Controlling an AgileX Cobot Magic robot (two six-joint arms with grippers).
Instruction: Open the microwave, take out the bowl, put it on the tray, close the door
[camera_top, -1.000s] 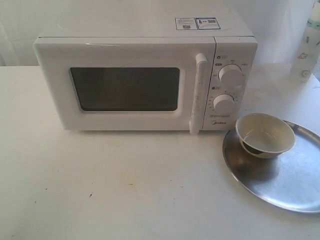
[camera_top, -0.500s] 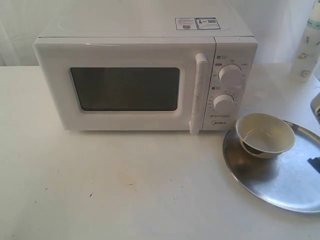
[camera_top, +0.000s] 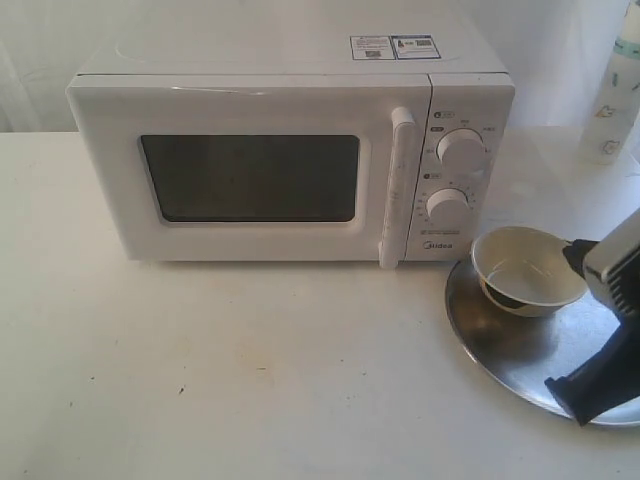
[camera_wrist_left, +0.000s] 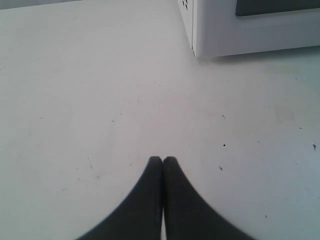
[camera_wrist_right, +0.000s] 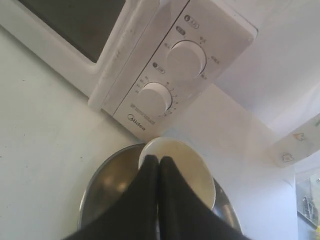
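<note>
Small round cream-white bowl (camera_top: 530, 265), beside white boxy microwave (camera_top: 250, 55): we judge it light, stiff, slick, chippable; grip at rim. Closed & empty: left fingers (camera_wrist_left: 150, 195), right fingers (camera_wrist_right: 146, 197).

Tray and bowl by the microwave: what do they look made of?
The tray looks like polished metal, probably steel: silver, with reflections and glare. The bowl is cream with a smooth, faintly glossy surface; ceramic or plastic, the look leaves it open.
</note>
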